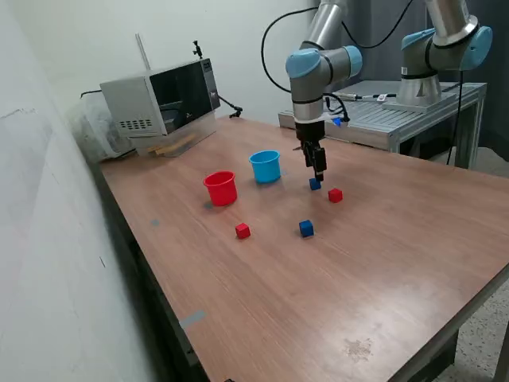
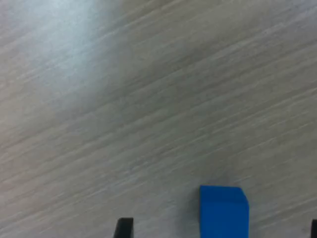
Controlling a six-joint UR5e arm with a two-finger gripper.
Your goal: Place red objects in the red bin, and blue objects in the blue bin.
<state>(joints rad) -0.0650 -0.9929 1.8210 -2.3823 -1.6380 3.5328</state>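
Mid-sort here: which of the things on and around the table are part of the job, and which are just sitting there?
Job: red cup; blue cup; red cubes and; blue cubes and, under the gripper (wrist view).

Lying about: microwave; second arm on its metal stand.

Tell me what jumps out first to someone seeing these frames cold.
The gripper hanging low over a blue cube mid-table; in the wrist view that cube sits between the fingertips, jaws apart. Next, the red cup and light-blue cup side by side toward the exterior view's left, with three more small cubes loose on the wooden table.
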